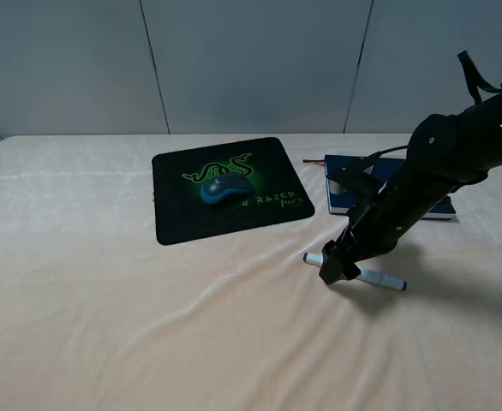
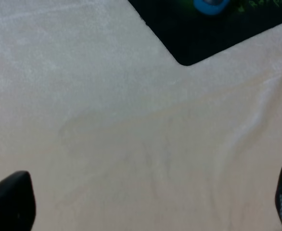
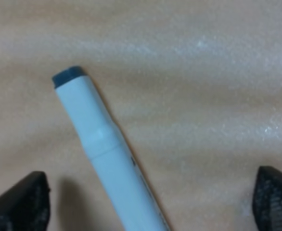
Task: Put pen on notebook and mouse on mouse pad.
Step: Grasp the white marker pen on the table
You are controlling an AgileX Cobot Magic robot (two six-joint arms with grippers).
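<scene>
**deskfan:** Tablecloth fills the whole bottom of the overhead shot. It's peachy beige and a bit wrinkled through the middle. Next biggest is the black right arm, coming in from the right edge and slanting down toward centre-right.

**mira_k:** ok, and the actual task stuff?

**deskfan:** The mouse pad sits left of centre toward the top, black with the green snake logo, lying flat. The notebook is just right of it, near but not touching. It's dark navy and partly hidden behind the arm. The mouse is on the pad, roughly mid-pad, partly over the logo, so that half looks done.

**mira_k:** grippers?

**deskfan:** The right gripper is down at the cloth, lower right of centre, straddling the pen. Its wrist cam shows the fingers spread wide with a gap on both sides of the pen, so nothing's grabbed. The left gripper is spread wide too, with just bare cloth between its tips.

**mira_k:** so the pen isn't on the notebook?

**deskfan:** nope. It's white with dark ends, lying flat on the cloth below the notebook and clear of it.
</scene>
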